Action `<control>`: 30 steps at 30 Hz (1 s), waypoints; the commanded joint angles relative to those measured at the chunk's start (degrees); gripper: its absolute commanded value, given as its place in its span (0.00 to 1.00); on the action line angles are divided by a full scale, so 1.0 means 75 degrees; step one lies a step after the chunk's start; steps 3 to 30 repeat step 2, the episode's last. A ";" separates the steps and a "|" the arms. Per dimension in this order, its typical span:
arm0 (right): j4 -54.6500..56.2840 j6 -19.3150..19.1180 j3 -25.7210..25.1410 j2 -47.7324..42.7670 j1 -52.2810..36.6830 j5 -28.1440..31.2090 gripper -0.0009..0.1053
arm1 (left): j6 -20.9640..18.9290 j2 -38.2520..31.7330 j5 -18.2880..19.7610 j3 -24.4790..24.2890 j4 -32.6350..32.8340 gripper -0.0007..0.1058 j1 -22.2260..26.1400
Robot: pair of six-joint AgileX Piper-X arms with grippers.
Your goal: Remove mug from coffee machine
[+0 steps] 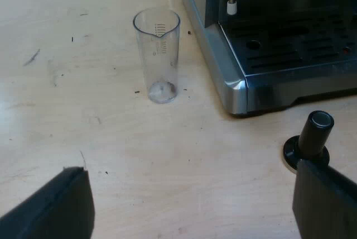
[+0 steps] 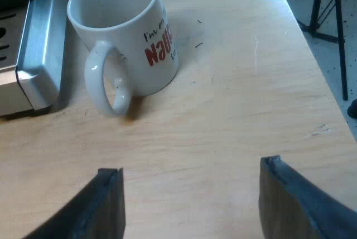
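A white mug (image 2: 125, 38) with red lettering stands upright on the wooden table beside the espresso machine's corner (image 2: 36, 66), its handle turned toward my right gripper (image 2: 189, 200). That gripper is open, a short way back from the mug, with nothing between its fingers. My left gripper (image 1: 195, 205) is open too, low over the table. A tamper with a black knob (image 1: 312, 138) stands just ahead of one of its fingers (image 1: 326, 202). The machine's drip tray (image 1: 295, 43) has nothing on it.
A clear measuring glass (image 1: 158, 55) stands upright on the table near the machine's metal base (image 1: 234, 82). The steam wand's white tip (image 1: 231, 8) hangs over the tray. The table's edge (image 2: 312, 43) runs past the mug, with chair legs on the floor beyond.
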 commanded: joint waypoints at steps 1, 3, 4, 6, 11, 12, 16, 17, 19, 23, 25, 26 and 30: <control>-0.0063 -0.0023 -0.0052 -0.0359 -0.0007 -0.0016 0.53 | -0.0033 -0.0268 0.0056 -0.0025 -0.0041 0.73 -0.0017; -0.0063 -0.0023 -0.0052 -0.0359 -0.0007 -0.0016 0.53 | -0.0033 -0.0268 0.0056 -0.0025 -0.0041 0.73 -0.0017; -0.0063 -0.0023 -0.0052 -0.0359 -0.0007 -0.0016 0.53 | -0.0033 -0.0268 0.0056 -0.0025 -0.0041 0.73 -0.0017; -0.0063 -0.0023 -0.0052 -0.0359 -0.0007 -0.0016 0.53 | -0.0033 -0.0268 0.0056 -0.0025 -0.0041 0.73 -0.0017; -0.0063 -0.0023 -0.0052 -0.0359 -0.0007 -0.0016 0.53 | -0.0033 -0.0268 0.0056 -0.0025 -0.0041 0.73 -0.0017; -0.0063 -0.0023 -0.0052 -0.0359 -0.0007 -0.0016 0.53 | -0.0033 -0.0268 0.0056 -0.0025 -0.0041 0.73 -0.0017; -0.0063 -0.0023 -0.0052 -0.0359 -0.0007 -0.0016 0.53 | -0.0033 -0.0268 0.0056 -0.0025 -0.0041 0.73 -0.0017; -0.0063 -0.0023 -0.0052 -0.0359 -0.0007 -0.0016 0.53 | -0.0033 -0.0268 0.0056 -0.0025 -0.0041 0.73 -0.0017; -0.0063 -0.0023 -0.0052 -0.0359 -0.0007 -0.0016 0.53 | -0.0033 -0.0268 0.0056 -0.0025 -0.0041 0.73 -0.0017; -0.0063 -0.0023 -0.0052 -0.0359 -0.0007 -0.0016 0.53 | -0.0033 -0.0268 0.0056 -0.0025 -0.0041 0.73 -0.0017; -0.0063 -0.0023 -0.0052 -0.0359 -0.0007 -0.0016 0.53 | -0.0033 -0.0268 0.0056 -0.0025 -0.0041 0.73 -0.0017; -0.0063 -0.0023 -0.0052 -0.0359 -0.0007 -0.0016 0.53 | -0.0033 -0.0268 0.0056 -0.0025 -0.0041 0.73 -0.0017; -0.0063 -0.0023 -0.0052 -0.0359 -0.0007 -0.0016 0.53 | -0.0033 -0.0268 0.0056 -0.0025 -0.0041 0.73 -0.0017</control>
